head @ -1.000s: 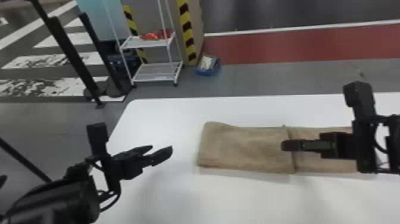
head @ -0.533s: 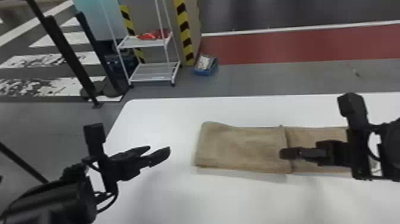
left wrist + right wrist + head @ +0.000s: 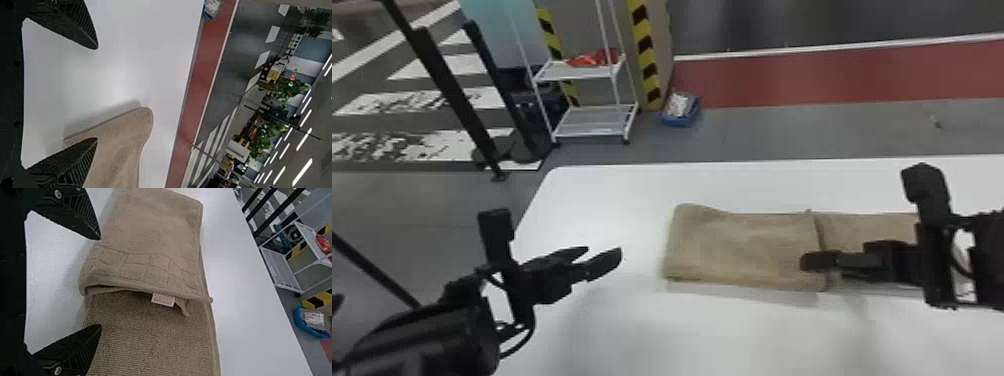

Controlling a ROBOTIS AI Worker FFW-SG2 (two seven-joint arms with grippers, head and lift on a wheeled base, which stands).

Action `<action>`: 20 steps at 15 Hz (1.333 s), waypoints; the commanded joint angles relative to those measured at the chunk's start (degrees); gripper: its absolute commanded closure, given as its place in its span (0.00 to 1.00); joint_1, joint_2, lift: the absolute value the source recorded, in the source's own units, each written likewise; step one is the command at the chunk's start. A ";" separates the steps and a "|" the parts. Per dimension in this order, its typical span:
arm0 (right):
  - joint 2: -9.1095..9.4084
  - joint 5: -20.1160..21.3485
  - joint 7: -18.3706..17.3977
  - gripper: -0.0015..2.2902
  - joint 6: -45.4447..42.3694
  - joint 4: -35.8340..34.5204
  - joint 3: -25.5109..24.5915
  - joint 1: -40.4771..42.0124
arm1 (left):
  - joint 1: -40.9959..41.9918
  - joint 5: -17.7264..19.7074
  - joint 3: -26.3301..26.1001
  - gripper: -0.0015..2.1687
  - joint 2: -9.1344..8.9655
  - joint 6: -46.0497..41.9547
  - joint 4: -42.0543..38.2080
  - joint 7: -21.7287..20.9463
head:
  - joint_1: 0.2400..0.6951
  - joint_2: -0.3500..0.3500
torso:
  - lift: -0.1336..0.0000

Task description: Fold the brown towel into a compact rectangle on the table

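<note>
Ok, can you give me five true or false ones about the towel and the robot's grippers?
1. The towel lies on a white table. True.
2. The left gripper is pinching the towel. False: its jaws are open and hold nothing.
3. A small tag sticks out at the towel's folded-over edge. True.
4. The jaws of the right gripper are shut. False: they are open.
5. The towel is rolled into a ball. False: it lies as a long strip, partly folded over.

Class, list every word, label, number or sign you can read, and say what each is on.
No text is readable.
White tag at an edge of the brown towel: print too small.
White label in the blue bin: too small.
Yellow-and-black stripes: no words legible.
</note>
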 commanded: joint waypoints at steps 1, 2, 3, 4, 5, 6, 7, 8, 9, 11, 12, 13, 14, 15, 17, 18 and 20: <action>0.05 -0.90 -0.10 0.04 0.65 -0.83 -0.46 -0.55 | 0.00 -0.01 -0.01 0.02 -0.15 0.12 -0.05 0.00 | 1.00 0.83 | 0.07; 0.05 -1.17 -0.19 0.04 0.65 -0.83 -0.72 -1.08 | 0.00 -0.01 -0.01 0.02 -0.15 0.12 -0.05 0.00 | 1.00 0.83 | 0.07; 0.05 -1.17 -0.28 0.04 0.65 -0.74 -0.99 -1.61 | -0.09 -0.01 -0.01 0.02 -0.15 -0.05 0.04 0.09 | 1.00 0.83 | 0.07; 0.05 -1.17 -0.63 0.04 0.65 -0.48 -0.99 -2.14 | -0.09 -0.01 -0.01 0.02 -0.15 0.12 0.04 0.00 | 1.00 0.83 | 0.07; 0.05 -1.17 -0.63 0.04 0.65 0.49 -0.90 -2.40 | -0.09 -0.01 -0.01 0.02 -0.15 -0.05 0.04 0.09 | 1.00 0.83 | 0.07; 0.05 -1.26 -0.63 0.04 0.65 1.19 -0.90 -2.49 | -0.09 -0.01 -0.01 0.02 -0.15 -0.05 0.13 0.18 | 1.00 0.82 | 0.07; 0.05 -1.26 -0.63 0.04 0.65 2.16 -0.90 -2.57 | -0.09 -0.01 -0.01 0.02 -0.15 -0.05 0.21 0.26 | 1.00 0.82 | 0.07; 0.05 -1.34 -0.63 0.04 0.65 3.21 -0.90 -3.01 | -0.09 -0.01 0.08 0.02 -0.15 -0.05 0.21 0.26 | 1.00 0.82 | 0.07; 0.05 -1.78 -0.63 0.04 0.65 4.09 -0.90 -3.19 | -0.09 -0.01 0.08 0.02 -0.15 -0.05 0.30 0.26 | 1.00 0.82 | 0.07; 0.05 -3.63 -0.63 0.04 -0.18 5.67 -1.07 -3.10 | -0.18 -0.01 0.25 0.02 -0.15 -0.23 0.57 0.26 | 1.00 0.83 | 0.07; 0.05 -4.95 -0.63 0.04 -2.28 6.29 -1.51 -3.10 | -0.26 -0.01 0.34 0.02 -0.15 -0.23 0.57 0.18 | 1.00 0.83 | 0.07; 0.05 -5.83 -0.63 0.04 -2.99 6.46 -1.60 -3.10 | -0.26 -0.01 0.34 0.02 -0.15 -0.23 0.57 0.18 | 1.00 0.84 | 0.07; 0.05 -6.00 -0.63 0.04 -3.69 6.46 -1.51 -3.19 | -0.26 -0.01 0.25 0.02 -0.15 -0.23 0.57 0.18 | 1.00 0.84 | 0.07; 0.05 -6.00 -0.63 0.04 -5.27 6.55 -1.34 -3.19 | -0.26 -0.01 0.34 0.02 -0.15 -0.23 0.65 0.18 | 1.00 0.85 | 0.07; 0.05 -6.09 -0.81 0.04 -6.85 7.34 -1.25 -3.63 | -0.26 -0.01 0.34 0.02 -0.15 -0.23 0.74 0.18 | 1.00 0.85 | 0.07; 0.05 -6.09 -0.81 0.04 -7.21 8.22 -1.16 -3.98 | -0.26 -0.01 0.34 0.02 -0.15 -0.23 0.83 0.18 | 1.00 0.85 | 0.07; 0.05 -6.09 -1.16 0.05 -8.79 9.89 -0.72 -4.42 | -0.26 -0.01 0.43 0.02 -0.15 -0.93 1.01 0.18 | 1.00 0.85 | 0.07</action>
